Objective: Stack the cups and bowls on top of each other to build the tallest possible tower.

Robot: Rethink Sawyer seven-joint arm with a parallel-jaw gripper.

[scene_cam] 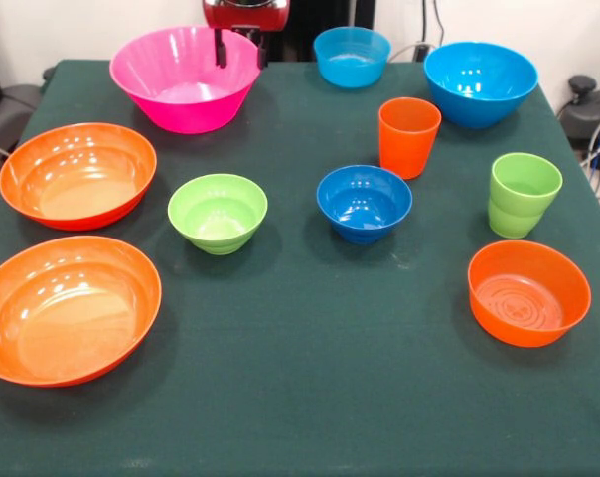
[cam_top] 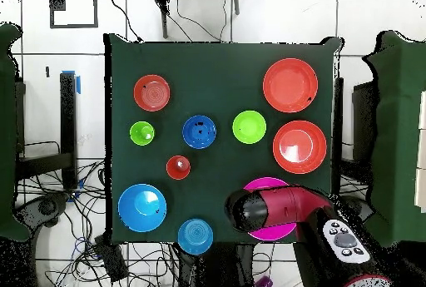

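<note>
My gripper [scene_cam: 242, 50] hangs at the table's far side over the far rim of the big pink bowl [scene_cam: 186, 79], its two dark fingers [scene_cam: 221, 48] apart and empty. In the overhead view the arm [cam_top: 270, 209] covers most of the pink bowl [cam_top: 279, 232]. Two wide orange bowls [scene_cam: 78, 174] [scene_cam: 67, 308] stand at the left. The lime green bowl [scene_cam: 218, 212] and dark blue bowl [scene_cam: 364, 203] are mid-table. The orange cup [scene_cam: 409, 136] and lime green cup [scene_cam: 525, 194] stand upright at the right. Every piece stands alone.
Two sky blue bowls [scene_cam: 352, 56] [scene_cam: 480, 81] stand at the far side, one near the middle and one at the right, and a smaller orange bowl [scene_cam: 528, 291] at the near right. A dark green cloth [scene_cam: 310, 397] covers the table. Cables and chairs lie around the table [cam_top: 50, 209].
</note>
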